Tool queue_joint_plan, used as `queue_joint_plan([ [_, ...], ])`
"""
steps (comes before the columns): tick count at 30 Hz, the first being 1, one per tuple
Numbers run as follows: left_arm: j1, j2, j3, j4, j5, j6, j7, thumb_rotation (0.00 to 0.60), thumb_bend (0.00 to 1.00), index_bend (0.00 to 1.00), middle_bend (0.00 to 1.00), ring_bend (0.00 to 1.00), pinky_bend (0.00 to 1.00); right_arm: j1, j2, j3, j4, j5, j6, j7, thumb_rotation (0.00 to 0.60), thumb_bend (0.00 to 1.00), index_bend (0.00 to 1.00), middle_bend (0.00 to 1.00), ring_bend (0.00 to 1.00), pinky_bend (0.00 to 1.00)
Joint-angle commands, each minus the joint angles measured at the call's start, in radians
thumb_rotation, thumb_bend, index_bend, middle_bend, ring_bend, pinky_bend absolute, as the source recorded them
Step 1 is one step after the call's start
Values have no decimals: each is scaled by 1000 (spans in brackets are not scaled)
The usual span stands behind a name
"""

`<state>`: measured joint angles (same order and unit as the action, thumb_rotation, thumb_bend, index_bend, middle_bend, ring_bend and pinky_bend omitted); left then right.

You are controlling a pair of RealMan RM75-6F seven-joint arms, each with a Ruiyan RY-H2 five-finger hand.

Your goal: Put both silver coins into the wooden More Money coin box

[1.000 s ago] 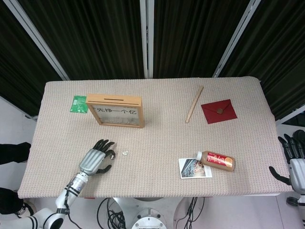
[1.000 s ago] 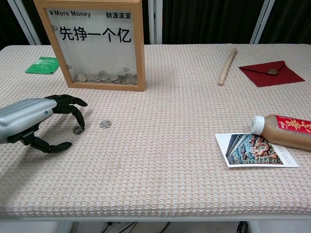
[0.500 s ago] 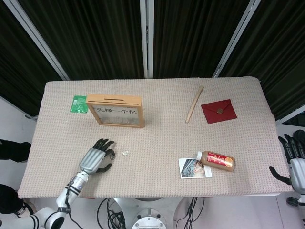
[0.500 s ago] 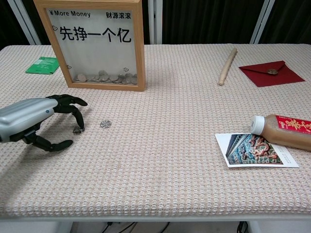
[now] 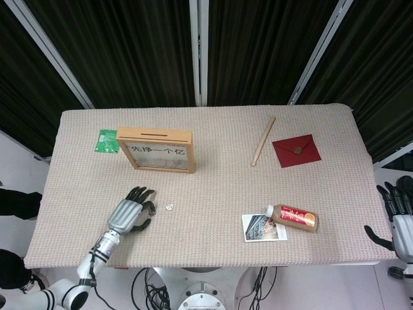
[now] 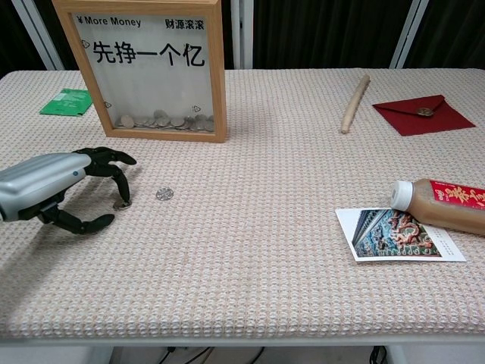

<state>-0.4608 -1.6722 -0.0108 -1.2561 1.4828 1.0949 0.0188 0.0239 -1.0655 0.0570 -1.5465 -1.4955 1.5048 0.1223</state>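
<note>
The left hand [image 6: 57, 186] shifts slightly forward, away from the near desk edge, its dark fingertips [image 6: 121, 199] now curled over the small round silver coin [image 6: 119, 204] beneath them.

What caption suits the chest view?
Left hand touches one silver coin; another coin waits near the coin box.

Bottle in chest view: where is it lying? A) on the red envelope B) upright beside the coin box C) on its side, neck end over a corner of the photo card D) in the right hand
C: the bottle lies on its side at the right, its white cap end resting over the upper right corner of the photo card, well apart from the coin box.
</note>
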Motion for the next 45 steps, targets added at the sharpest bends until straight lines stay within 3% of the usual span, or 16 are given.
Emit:
queue_joint_plan([
  [1,-3,-4,0,7,1,-2,-5,600,310,424,84,0,0,0,-1,0,1,1,-2,0,600,176,0,0,0,0],
  [13,-9,-33,-5,47,9,14,-38,600,312,465,99,0,0,0,-2,-1,-1,3,-6,-4,600,176,0,0,0,0],
  [23,-7,-115,-19,167,37,82,-103,600,321,558,170,0,0,-3,1,-1,3,8,-7,1,600,176,0,0,0,0],
  [32,-2,-120,-19,185,49,118,-115,600,321,491,173,0,0,-3,-3,-2,12,9,-12,8,600,176,0,0,0,0],
  [45,-6,-132,-12,205,62,126,-153,600,355,543,193,0,0,-6,0,-3,12,12,-13,14,600,176,0,0,0,0],
])
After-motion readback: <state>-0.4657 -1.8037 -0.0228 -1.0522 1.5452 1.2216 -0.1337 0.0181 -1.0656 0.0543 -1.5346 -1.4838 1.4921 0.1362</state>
